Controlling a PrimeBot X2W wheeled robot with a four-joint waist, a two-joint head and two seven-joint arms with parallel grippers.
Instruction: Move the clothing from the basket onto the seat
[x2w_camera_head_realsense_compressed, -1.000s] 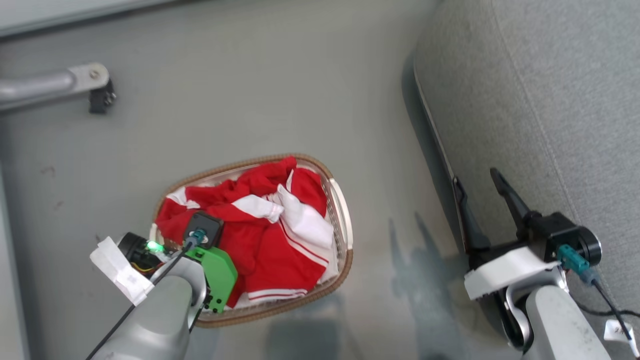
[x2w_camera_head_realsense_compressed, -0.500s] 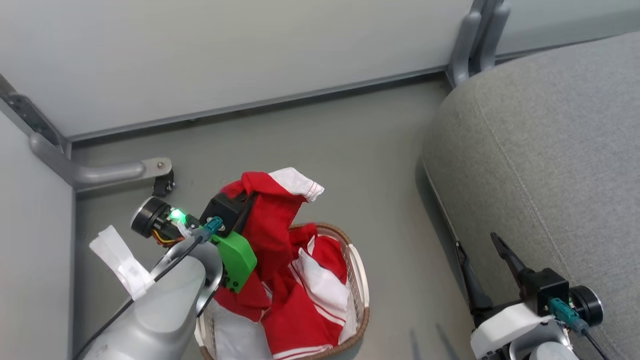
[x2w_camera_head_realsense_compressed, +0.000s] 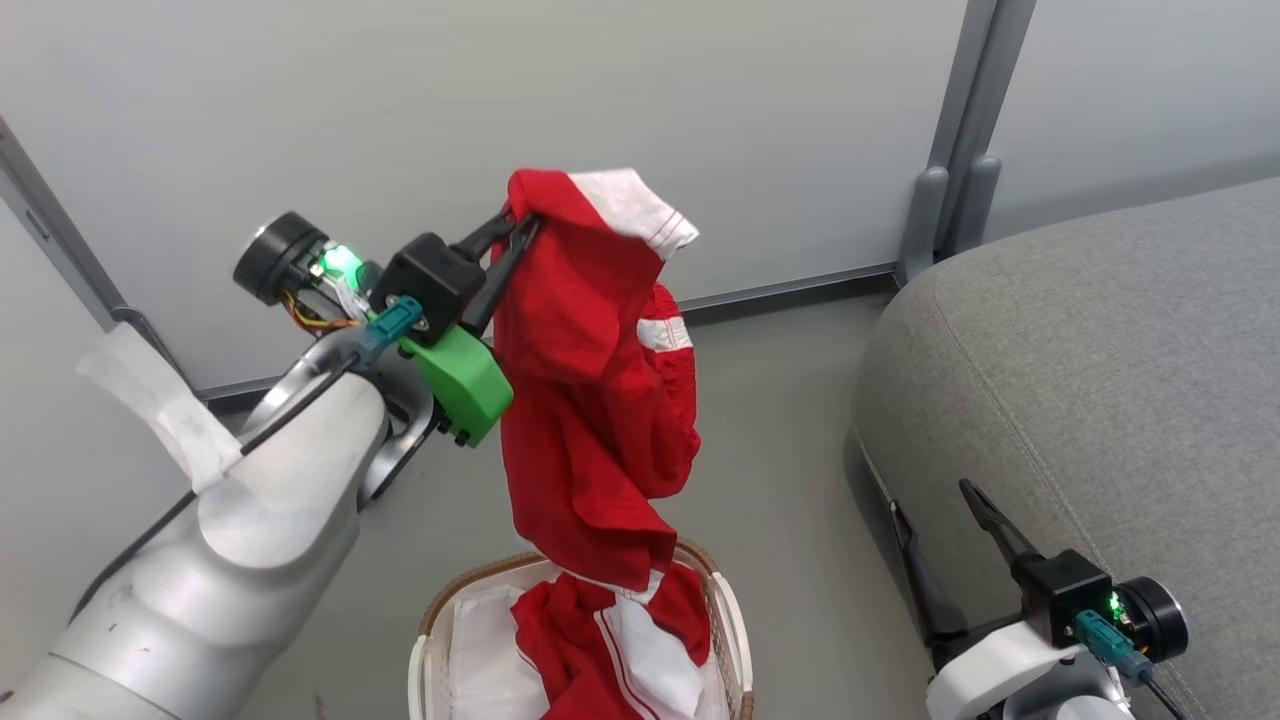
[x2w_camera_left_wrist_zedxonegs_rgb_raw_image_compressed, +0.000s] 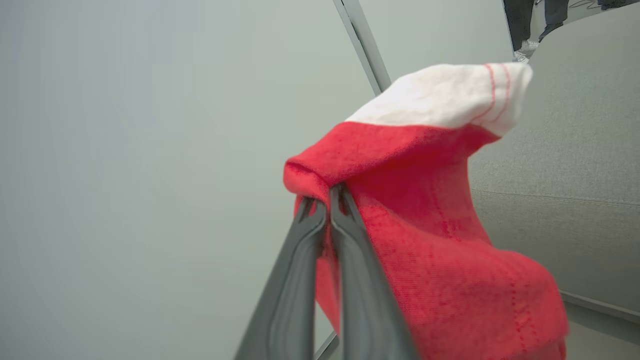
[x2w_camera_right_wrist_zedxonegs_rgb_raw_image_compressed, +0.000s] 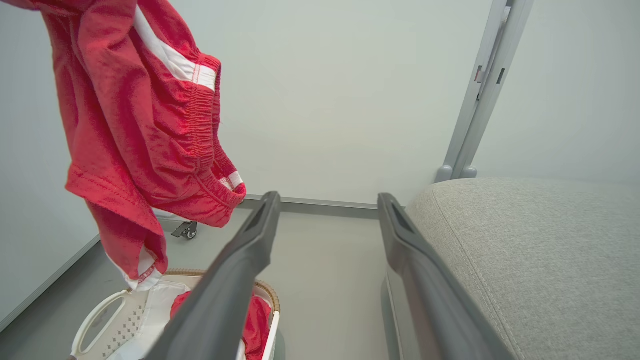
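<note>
The left pincer is pressed together on a fold at the top of a red garment, close to its white band. The wrist view shows cloth bunched over both fingertips.

From that pinch the garment hangs straight down, so its long axis is vertical. Its lowest hem reaches the rim of the basket directly beneath the pincer. I cannot tell whether the hem is clear of the rim or brushing the rest of the clothing heaped inside.

The sofa lies to the right of the left pincer and lower than it, with a strip of bare floor between the hanging cloth and the cushion's rounded edge.

The right pincer is spread wide and holds nothing. It sits just beside the sofa's front edge, far nearer the cushion than the left one.

Judging by this layout, the carry turns on a sideways sweep to the right. The left arm has the load and would have to cross the gap. Because the cloth trails so far below the grip, the tail may drag on the basket rim or the sofa's edge unless the pincer keeps its height until the cloth is over the cushion. Most of the clothing is not yet moved.
</note>
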